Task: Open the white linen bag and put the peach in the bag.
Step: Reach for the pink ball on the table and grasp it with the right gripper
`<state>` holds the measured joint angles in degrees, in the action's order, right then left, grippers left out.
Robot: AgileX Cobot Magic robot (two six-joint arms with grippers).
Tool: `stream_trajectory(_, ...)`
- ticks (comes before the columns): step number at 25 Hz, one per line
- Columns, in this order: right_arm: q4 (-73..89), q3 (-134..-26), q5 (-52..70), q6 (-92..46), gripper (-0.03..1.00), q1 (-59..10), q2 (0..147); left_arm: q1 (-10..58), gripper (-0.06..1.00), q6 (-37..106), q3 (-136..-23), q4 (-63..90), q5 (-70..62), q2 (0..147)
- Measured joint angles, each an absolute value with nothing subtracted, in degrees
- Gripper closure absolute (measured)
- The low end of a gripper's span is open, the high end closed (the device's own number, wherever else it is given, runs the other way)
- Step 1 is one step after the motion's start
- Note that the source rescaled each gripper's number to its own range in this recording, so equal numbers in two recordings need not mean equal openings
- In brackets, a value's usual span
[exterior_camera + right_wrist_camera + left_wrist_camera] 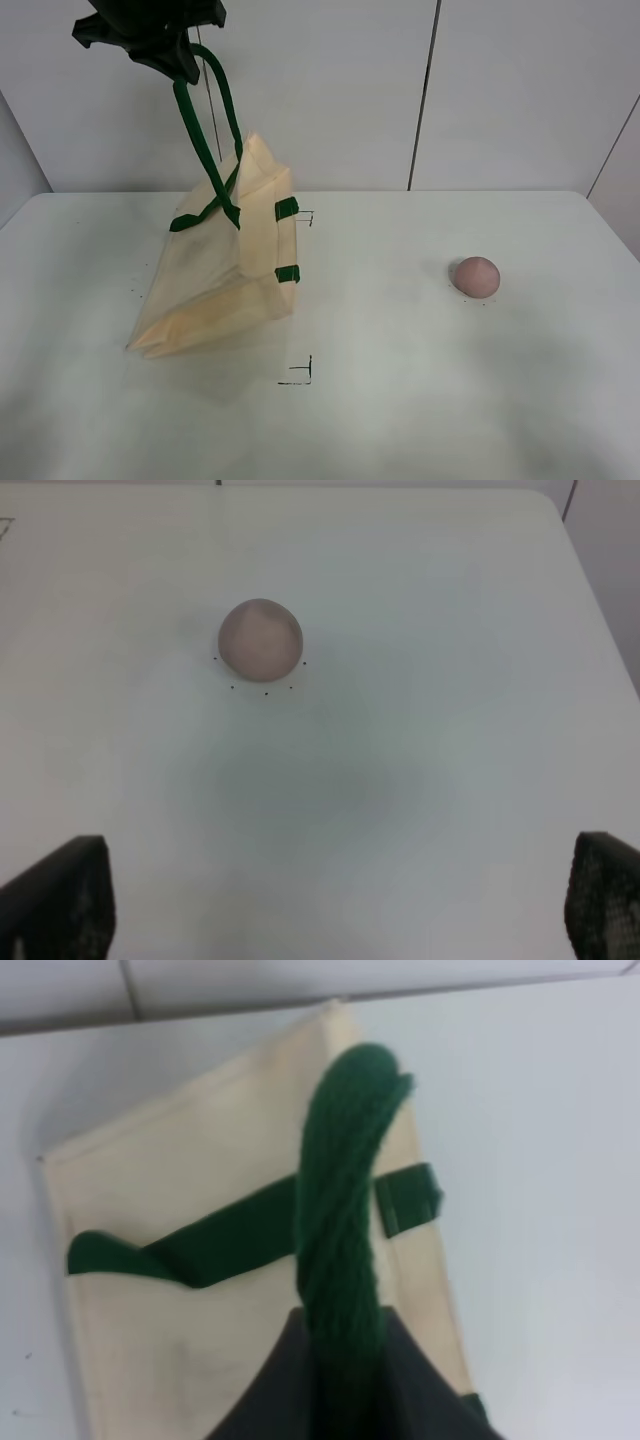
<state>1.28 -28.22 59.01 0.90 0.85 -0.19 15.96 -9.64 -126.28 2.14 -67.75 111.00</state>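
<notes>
The white linen bag (225,265) is lifted at one side and tilts, with its lower edge on the table. My left gripper (165,45) is high above it, shut on one dark green strap handle (200,120). In the left wrist view the strap (345,1190) runs up from the cream fabric (200,1150) into the shut gripper (345,1370). The second strap (205,212) lies loose on the bag's face. The peach (476,276) sits on the table far to the bag's right. My right gripper (330,900) is open and empty, held above the table short of the peach (261,638).
The white table (400,400) has small black corner marks (300,375) near the bag, and another mark (305,218) behind it. Small black dots ring the peach. The table's right edge (600,610) runs well away from the peach. A white panelled wall stands behind.
</notes>
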Motion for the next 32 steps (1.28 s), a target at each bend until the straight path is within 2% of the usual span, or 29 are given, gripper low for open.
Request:
stream_trajectory(5,1.3,-28.8,58.1,0.9,-0.03,0.8,4.4,16.0,0.94,-9.4,-126.3,3.1,-67.7,108.3)
stream_trajectory(10,1.5,-32.7,48.6,0.9,-0.03,0.8,23.1,16.0,0.94,-9.4,-126.3,4.7,-67.7,108.3)
stream_trajectory(11,1.5,-32.7,48.6,0.9,-0.03,0.8,23.1,16.0,0.94,-9.4,-126.3,5.0,-67.7,108.3)
stream_trajectory(14,1.6,-36.1,43.7,0.6,-0.03,0.8,38.0,16.0,0.94,-9.4,-126.3,5.5,-67.7,108.3)
stream_trajectory(18,1.7,-44.1,41.7,-1.3,-0.03,0.8,60.8,16.0,0.94,-9.4,-126.3,5.5,-67.7,108.3)
stream_trajectory(24,1.7,-62.5,43.9,-3.4,-0.03,0.8,90.4,16.0,0.94,-9.4,-126.3,5.5,-67.7,108.3)
stream_trajectory(28,1.7,-72.0,45.9,-4.2,-0.03,0.1,103.2,16.0,0.94,-9.4,-126.3,5.5,-67.7,108.3)
stream_trajectory(32,1.7,-76.1,44.4,-5.3,-0.03,-3.1,110.2,16.0,0.94,-9.4,-126.3,5.5,-67.7,108.3)
